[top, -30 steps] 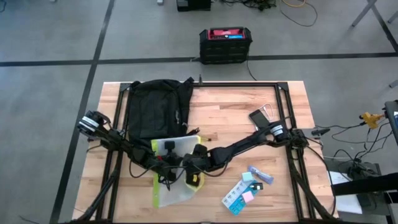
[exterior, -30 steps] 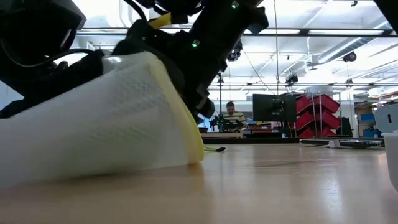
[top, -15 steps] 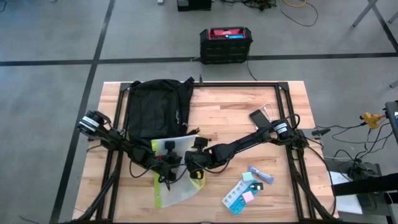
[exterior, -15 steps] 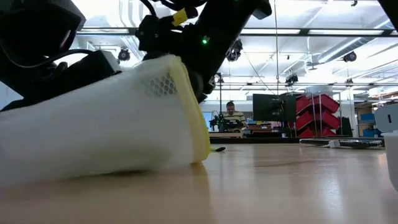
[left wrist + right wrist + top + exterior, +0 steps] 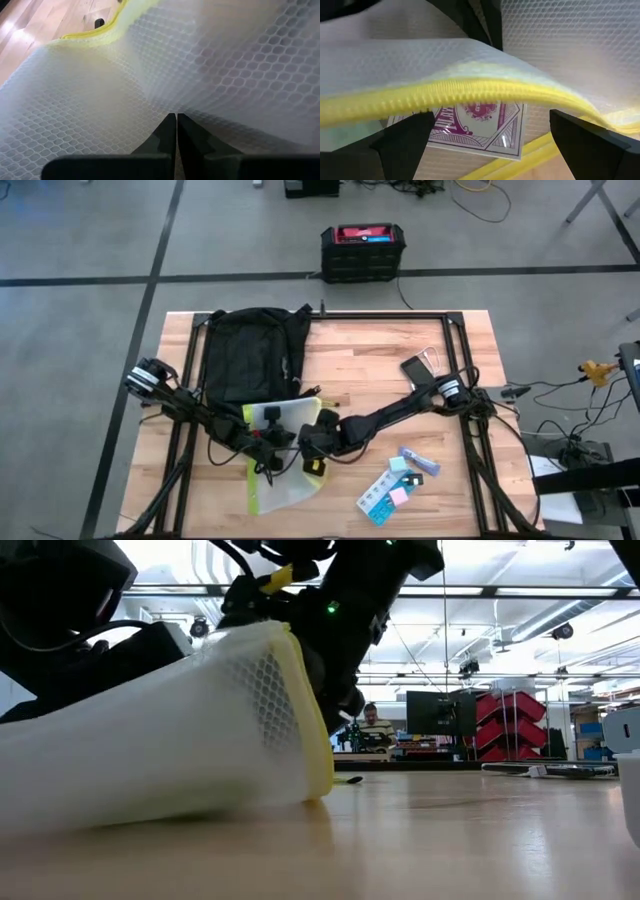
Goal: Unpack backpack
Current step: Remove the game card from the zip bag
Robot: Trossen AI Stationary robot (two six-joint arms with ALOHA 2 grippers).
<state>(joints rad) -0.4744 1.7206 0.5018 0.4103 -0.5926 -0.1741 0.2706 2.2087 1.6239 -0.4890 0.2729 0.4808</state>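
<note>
Near the front of the wooden table (image 5: 350, 370), both arms meet over a translucent mesh pouch (image 5: 280, 465) edged with a yellow zipper. From above, the backpack (image 5: 250, 355) lies flat at the table's far left corner, its lower end just beside the pouch; a phone (image 5: 416, 369) rests toward the right side, and a few small packets (image 5: 395, 485) lie near the front right. A black-and-red box (image 5: 363, 250) stands on the floor beyond the table. Only the left wrist view shows the left gripper (image 5: 176, 122) clearly: its two fingers are pressed together, pinching the honeycomb mesh. The right wrist view reveals what no other view does: under the lifted yellow zipper edge (image 5: 445, 95), a card pack (image 5: 480, 125) with a purple ornamental pattern lies inside the pouch. The right gripper (image 5: 490, 135) is spread wide, one finger at each side of that view, around the pouch's open mouth. The low view shows the pouch's mouth raised off the tabletop beneath the dark arms, and far behind, a person (image 5: 374, 726) seated at a desk beside red bins (image 5: 510, 725).
</note>
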